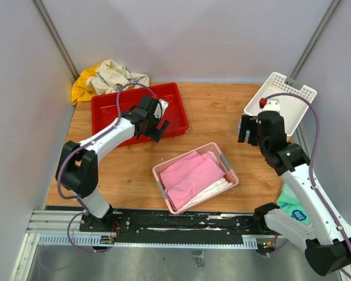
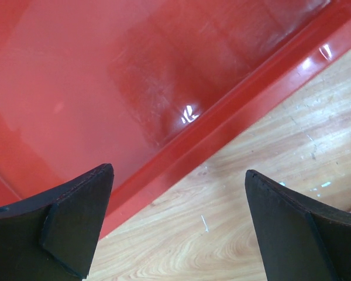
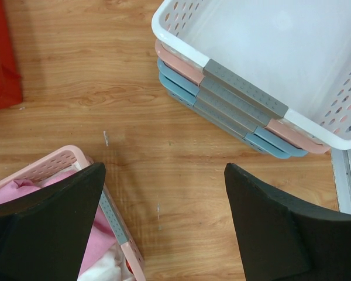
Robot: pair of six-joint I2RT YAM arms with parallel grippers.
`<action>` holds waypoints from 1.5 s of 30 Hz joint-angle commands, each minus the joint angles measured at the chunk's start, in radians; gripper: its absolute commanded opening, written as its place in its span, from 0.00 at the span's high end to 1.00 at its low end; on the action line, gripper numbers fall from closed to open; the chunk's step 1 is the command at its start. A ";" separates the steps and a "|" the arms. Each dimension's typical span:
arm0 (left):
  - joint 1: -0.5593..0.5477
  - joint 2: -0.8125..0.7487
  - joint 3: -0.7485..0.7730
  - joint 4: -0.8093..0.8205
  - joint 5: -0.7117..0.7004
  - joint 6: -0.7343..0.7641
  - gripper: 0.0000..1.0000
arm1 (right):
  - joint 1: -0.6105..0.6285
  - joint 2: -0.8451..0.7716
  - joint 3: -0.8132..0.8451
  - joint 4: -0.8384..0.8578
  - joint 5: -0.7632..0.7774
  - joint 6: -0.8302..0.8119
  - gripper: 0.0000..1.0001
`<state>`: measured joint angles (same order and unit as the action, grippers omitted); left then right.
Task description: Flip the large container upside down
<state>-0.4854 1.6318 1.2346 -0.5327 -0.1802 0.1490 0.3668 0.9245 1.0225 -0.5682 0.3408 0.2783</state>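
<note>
The large container [image 1: 108,112] – a shallow, rectangular red plastic bin – sits open side up at the back left of the wooden table [image 1: 213,117]. Its glossy, smooth floor shows faint squares, and a rounded rim runs along its edge. The left gripper [image 1: 155,126] hovers over the bin's near right rim with its jaws spread wide and nothing between them. In the left wrist view, one dark wedge-shaped finger is over the red floor and the other over grained wood.

The pink basket [image 1: 181,157] is perforated, with grey handle strips, and holds folded pink cloth [image 1: 193,174]. The right gripper [image 1: 250,130] is likewise released – it hangs over bare wood near a tilted stack of baskets [image 3: 181,50], white over pink and blue. Crumpled yellow-and-cream fabric [image 1: 108,76] lies behind the bin.
</note>
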 commanded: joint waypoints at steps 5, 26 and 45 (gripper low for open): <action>0.024 0.136 0.090 -0.043 0.118 0.007 0.18 | 0.014 -0.015 -0.031 0.022 0.008 -0.022 0.16; -0.010 0.043 0.432 -0.274 0.180 -0.191 1.00 | 0.013 0.013 -0.043 0.039 0.025 -0.014 0.18; 0.286 -0.015 0.436 0.365 1.055 -1.000 1.00 | 0.014 -0.017 -0.072 0.038 0.007 0.015 0.18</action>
<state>-0.2584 1.7145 1.8320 -0.6525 0.5903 -0.4774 0.3668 0.9325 0.9649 -0.5430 0.3470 0.2798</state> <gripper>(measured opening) 0.132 0.818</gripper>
